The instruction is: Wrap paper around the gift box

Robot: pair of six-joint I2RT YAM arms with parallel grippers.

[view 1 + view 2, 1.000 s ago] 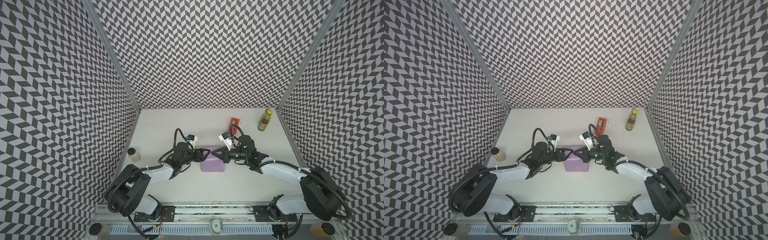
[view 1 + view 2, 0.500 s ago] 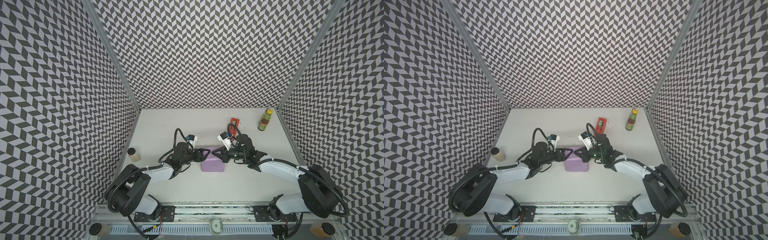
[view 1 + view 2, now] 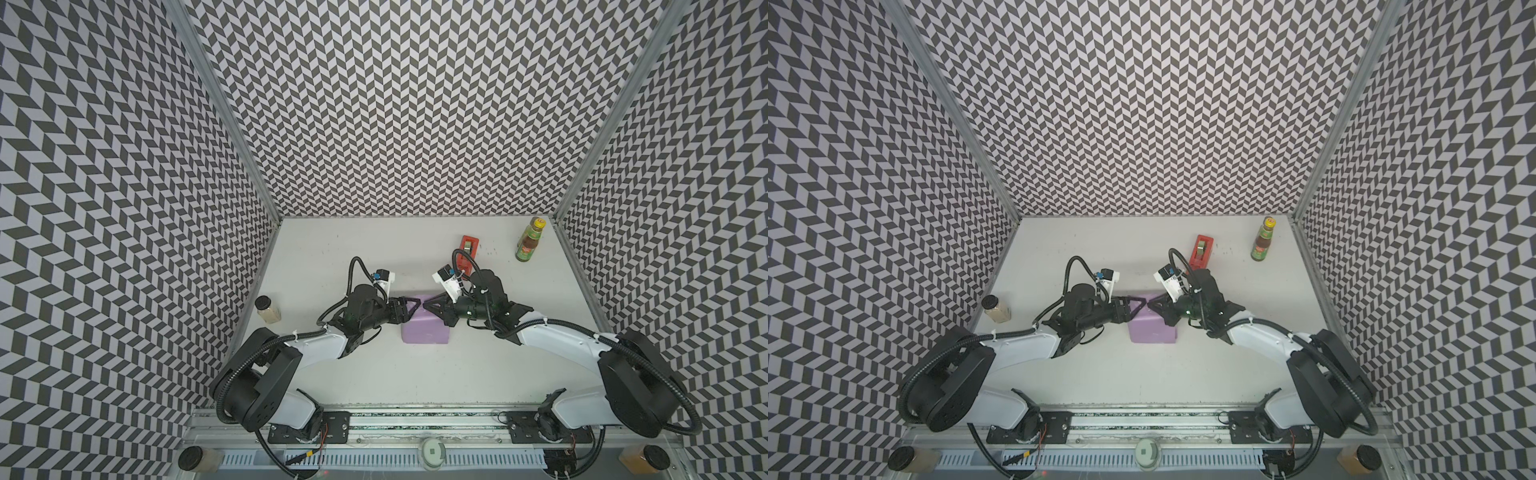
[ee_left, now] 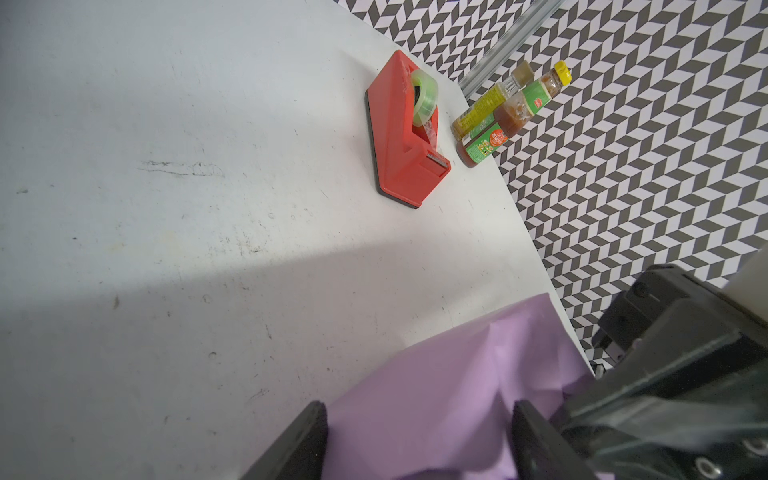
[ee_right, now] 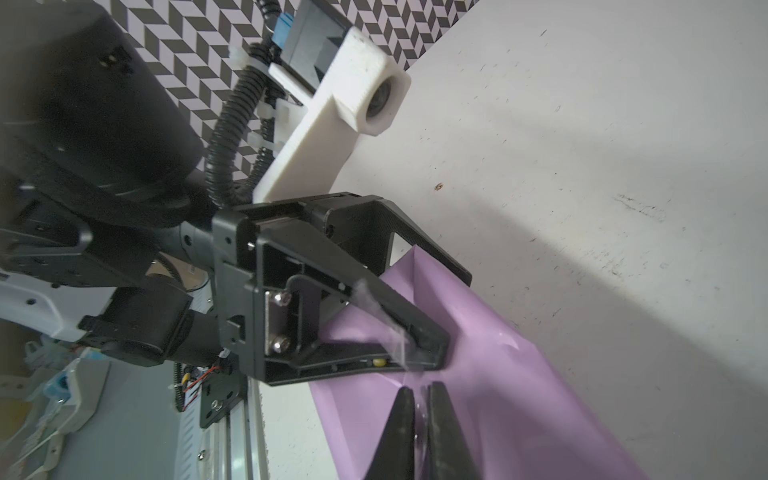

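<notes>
White scuffed tabletop (image 3: 415, 374), b/w chevron walls (image 3: 395, 104) on 3 sides. L gripper (image 4: 417, 415) jaws wide over lilac paper (image 3: 424, 332). R gripper (image 5: 420, 395) nearly closed, grip unclear.

Both top views look down from high over the whole white table (image 3: 374, 249); both close wrist views share the lilac-purple paper (image 4: 436, 395).

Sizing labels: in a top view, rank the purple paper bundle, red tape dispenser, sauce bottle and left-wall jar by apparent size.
Largest first:
paper bundle
tape dispenser and sauce bottle: too alike to rank
jar
</notes>
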